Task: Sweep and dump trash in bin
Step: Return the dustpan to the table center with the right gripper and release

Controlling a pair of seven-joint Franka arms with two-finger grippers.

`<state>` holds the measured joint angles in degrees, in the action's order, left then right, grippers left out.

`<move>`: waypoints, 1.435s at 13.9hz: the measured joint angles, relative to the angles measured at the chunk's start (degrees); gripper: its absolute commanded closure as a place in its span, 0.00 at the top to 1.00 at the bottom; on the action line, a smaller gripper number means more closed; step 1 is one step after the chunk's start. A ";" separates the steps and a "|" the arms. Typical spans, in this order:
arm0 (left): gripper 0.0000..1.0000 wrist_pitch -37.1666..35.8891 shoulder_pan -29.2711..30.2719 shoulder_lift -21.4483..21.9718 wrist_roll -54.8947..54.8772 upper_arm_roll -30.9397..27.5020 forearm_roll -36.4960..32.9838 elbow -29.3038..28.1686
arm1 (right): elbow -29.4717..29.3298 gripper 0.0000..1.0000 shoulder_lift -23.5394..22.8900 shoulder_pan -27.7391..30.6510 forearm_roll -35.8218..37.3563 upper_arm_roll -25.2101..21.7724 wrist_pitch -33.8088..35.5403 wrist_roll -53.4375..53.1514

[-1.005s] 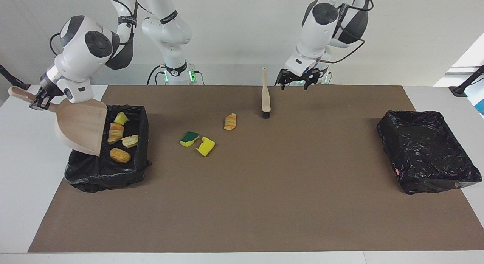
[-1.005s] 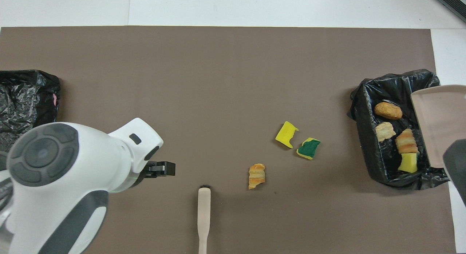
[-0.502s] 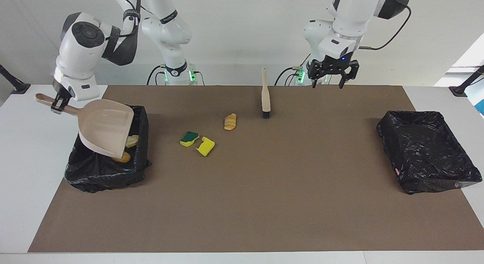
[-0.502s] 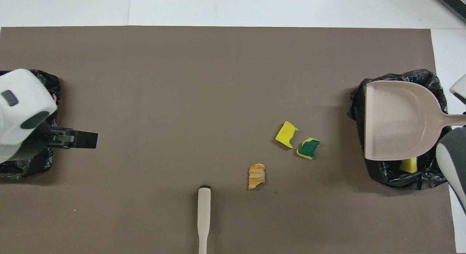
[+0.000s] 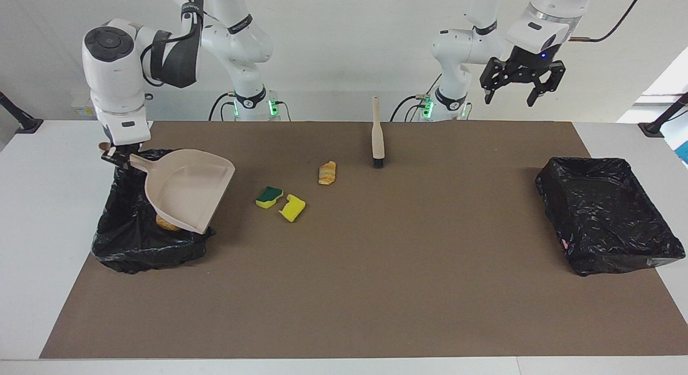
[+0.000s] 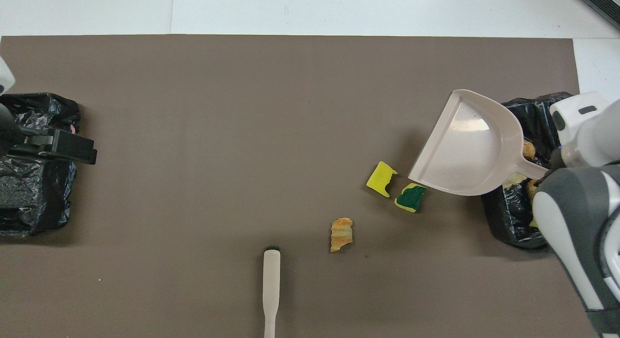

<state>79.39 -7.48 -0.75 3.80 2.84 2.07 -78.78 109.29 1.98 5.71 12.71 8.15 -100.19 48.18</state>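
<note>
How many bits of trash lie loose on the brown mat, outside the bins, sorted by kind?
bread piece: 1
plain yellow sponge chunk: 1
green-topped sponge chunk: 1
Total: 3

No legible text — anywhere.

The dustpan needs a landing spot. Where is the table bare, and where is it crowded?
Bare mat stretches from the brush to the empty bin. Crowded: the green-topped sponge, yellow sponge and bread piece lie between the brush and the dustpan, held in the right tool.
</note>
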 measured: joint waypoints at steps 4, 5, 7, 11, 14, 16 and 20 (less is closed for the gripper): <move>1.00 -0.94 0.50 0.63 0.00 0.18 0.84 0.73 | 0.19 0.00 -2.79 -7.92 -5.94 0.26 -0.24 -22.28; 1.00 -1.25 0.50 0.88 0.00 0.26 0.84 0.73 | 0.20 0.00 -3.84 -9.99 -7.20 0.26 -1.46 -29.04; 1.00 -1.44 0.76 1.14 0.06 0.28 0.84 0.72 | 0.10 0.00 -5.74 -15.40 -8.42 0.32 -5.06 -44.59; 1.00 -1.47 3.17 1.16 0.06 0.25 0.84 0.68 | -2.33 0.00 -9.11 -26.11 -9.95 0.43 -8.75 -67.97; 1.00 -1.50 4.00 1.16 0.05 0.29 0.84 0.67 | -5.05 0.00 -14.02 -29.99 -12.60 0.37 -14.65 -77.12; 1.00 -1.50 4.01 1.16 0.06 0.36 0.84 0.67 | -6.92 0.00 -19.56 -32.80 -12.69 0.31 -20.05 -82.15; 1.00 -1.52 4.01 1.17 0.06 0.41 0.84 0.67 | -19.25 0.99 -32.63 -38.30 -12.68 0.16 -22.66 -89.66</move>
<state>77.87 -3.46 0.41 3.85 3.25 2.91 -78.11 90.04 -30.66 -32.58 0.03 8.31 -122.84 -41.48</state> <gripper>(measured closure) 0.000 0.678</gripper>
